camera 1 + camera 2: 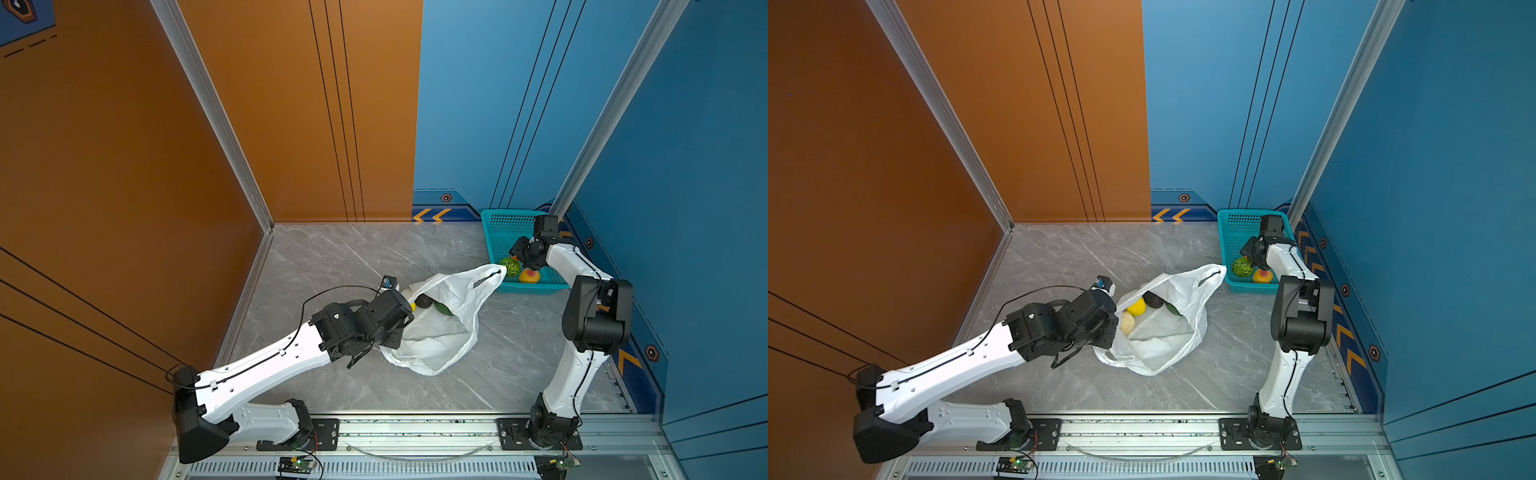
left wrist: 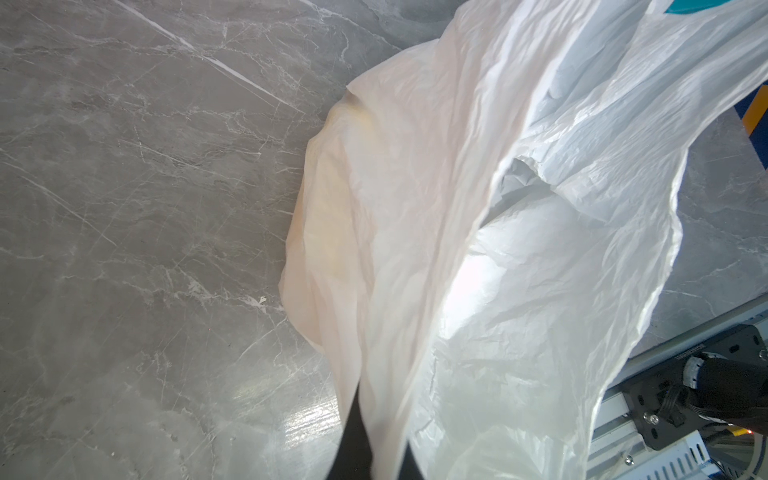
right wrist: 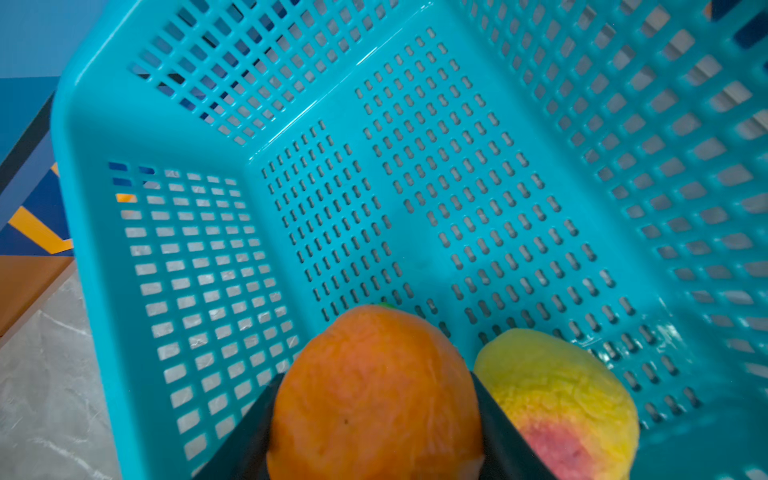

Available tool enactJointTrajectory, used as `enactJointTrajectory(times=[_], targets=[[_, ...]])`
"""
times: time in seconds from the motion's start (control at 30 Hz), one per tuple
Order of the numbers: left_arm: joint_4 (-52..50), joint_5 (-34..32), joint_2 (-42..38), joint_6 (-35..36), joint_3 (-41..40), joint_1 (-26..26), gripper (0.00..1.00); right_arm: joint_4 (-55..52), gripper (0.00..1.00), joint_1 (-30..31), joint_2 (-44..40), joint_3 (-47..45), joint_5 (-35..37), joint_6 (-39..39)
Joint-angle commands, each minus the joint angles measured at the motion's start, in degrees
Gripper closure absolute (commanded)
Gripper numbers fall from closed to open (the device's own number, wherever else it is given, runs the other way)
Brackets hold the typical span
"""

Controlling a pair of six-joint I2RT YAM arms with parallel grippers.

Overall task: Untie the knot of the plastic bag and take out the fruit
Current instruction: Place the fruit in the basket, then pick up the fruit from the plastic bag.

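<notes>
The white plastic bag (image 1: 440, 336) (image 1: 1163, 345) lies mid-table with its mouth open; the knot does not show in any view. Inside it I see fruit: a lumpy yellow one (image 1: 1136, 306), a cream one (image 1: 1127, 323) and a dark one (image 1: 1153, 300). My left gripper (image 2: 380, 453) (image 1: 392, 336) is shut on the bag's left edge (image 2: 415, 249). My right gripper (image 3: 374, 419) (image 1: 517, 252) hangs over the teal basket (image 1: 498, 226) (image 3: 415, 187), shut on the orange (image 3: 374, 395). A yellow-red peach (image 3: 557, 399) (image 1: 529, 275) and a green netted ball (image 1: 510, 266) lie in the basket.
The basket stands in the far right corner against the blue wall (image 1: 685, 208). One bag handle (image 1: 490, 276) stretches toward the basket's near corner. An orange wall (image 1: 124, 166) closes the left side, and a metal rail (image 1: 415, 432) runs along the front edge.
</notes>
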Motion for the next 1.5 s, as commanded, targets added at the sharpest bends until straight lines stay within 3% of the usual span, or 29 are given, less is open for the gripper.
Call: enactJointTrajectory(times=[0.0,0.2,0.53,0.83,1.1,1.47], targets=[[-0.71,-1.47,-1.18,0.62,0.21,0.66,1.00,-2.44,0.42,-0.10,2.00,3.15,1.28,-1.17],[-0.64,-1.39,-1.29,0.93,0.29,0.86,1.00,-3.78,0.20,0.34,2.53,3.91,1.80,-1.23],[-0.68,-1.23,-0.72,1.23,0.55,1.07,1.00,-6.02,0.10,2.57,-2.75,2.37,0.57,-3.15],[-0.54,-0.95,-0.39,1.69,1.09,1.48,1.00,-11.38,0.05,7.29,-18.34,-3.66,-4.26,-5.51],[-0.59,-0.60,-0.14,2.20,1.56,1.76,1.00,-20.48,0.00,15.98,-32.52,-3.61,-4.65,-7.08],[-0.55,-0.17,0.46,2.29,1.66,1.80,1.00,-25.89,0.00,34.19,-41.97,-4.32,-1.76,-2.94]])
